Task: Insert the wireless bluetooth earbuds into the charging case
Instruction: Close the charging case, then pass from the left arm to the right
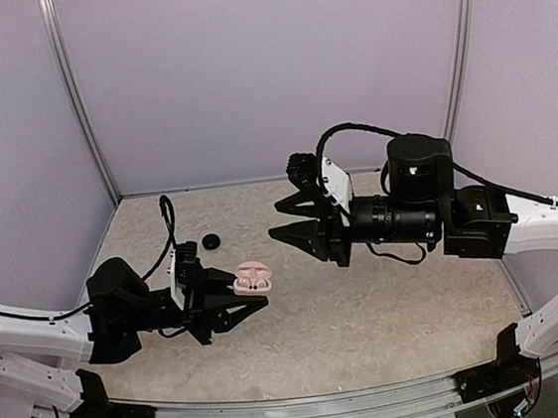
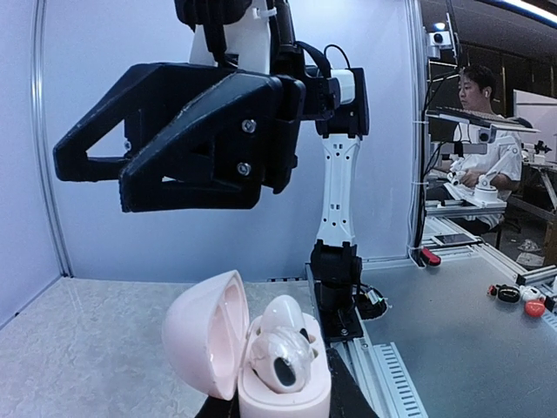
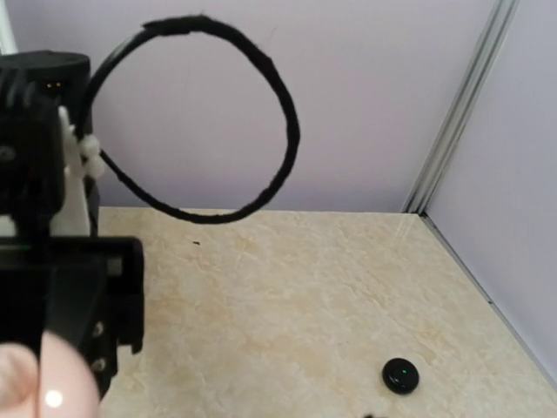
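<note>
The pale beige, marble-patterned worktop [image 1: 388, 297] carries one small round black puck [image 1: 210, 241], lying alone in its far left part.

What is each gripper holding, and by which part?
The left gripper grips the open pink charging case by its base. The right gripper is open and empty.

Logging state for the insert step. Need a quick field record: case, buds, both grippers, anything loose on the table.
charging case: pink, lid open
earbud: one pale bud seated in the case; a second cannot be made out
left gripper: shut on the charging case
right gripper: open, nothing between the jaws, higher than the case and apart from it
table: small black puck lying loose behind the case
</note>
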Robot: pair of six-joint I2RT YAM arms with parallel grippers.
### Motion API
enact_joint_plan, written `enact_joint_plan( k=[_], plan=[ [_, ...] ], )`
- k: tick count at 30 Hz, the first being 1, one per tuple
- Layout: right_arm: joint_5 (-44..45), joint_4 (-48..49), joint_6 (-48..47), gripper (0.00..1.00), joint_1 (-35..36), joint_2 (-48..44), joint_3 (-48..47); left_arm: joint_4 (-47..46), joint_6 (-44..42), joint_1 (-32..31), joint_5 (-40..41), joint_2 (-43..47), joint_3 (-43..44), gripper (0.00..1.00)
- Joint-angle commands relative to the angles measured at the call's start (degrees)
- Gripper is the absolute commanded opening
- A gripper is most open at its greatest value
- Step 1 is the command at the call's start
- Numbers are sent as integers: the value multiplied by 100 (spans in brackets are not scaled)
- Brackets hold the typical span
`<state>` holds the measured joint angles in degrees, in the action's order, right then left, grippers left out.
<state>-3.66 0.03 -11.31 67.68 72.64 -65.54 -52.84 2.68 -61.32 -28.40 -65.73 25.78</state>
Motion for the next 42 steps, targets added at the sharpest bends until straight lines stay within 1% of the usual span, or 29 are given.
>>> enact_joint_plan(
  k=[1, 11, 15, 23, 28, 31, 33, 35, 42],
  plan=[
    [-104, -146, -97, 43, -37, 211, -201, 175, -128, -99, -41, -26, 234, 7],
    [-863, -332, -267, 44, -13, 393, -181, 251, -119, -98, 92, -82, 321, 8],
    [-891, -330, -312, 45, 40, 291, -159, 257, -112, -89, 214, -90, 295, 7],
    [-1383, -326, -405, 46, 168, 46, -44, 189, 62, 68, 390, -69, 269, 8],
    [-1392, -422, -374, 46, 169, -43, 16, 161, 160, 141, 319, -106, 269, 8],
    [-1364, -535, -459, 46, 162, -186, 104, 119, 400, 271, 45, -140, 270, 8],
    [-1304, -659, -638, 49, 158, -326, 175, 93, 641, 397, -218, -150, 279, 8],
    [-1274, -864, -864, 56, 158, -404, 186, 151, 823, 503, -505, -138, 315, 8],
    [-1158, -1649, -1884, 73, 221, -268, 39, 1384, 898, 577, -1441, -145, 816, 9]
  ],
)
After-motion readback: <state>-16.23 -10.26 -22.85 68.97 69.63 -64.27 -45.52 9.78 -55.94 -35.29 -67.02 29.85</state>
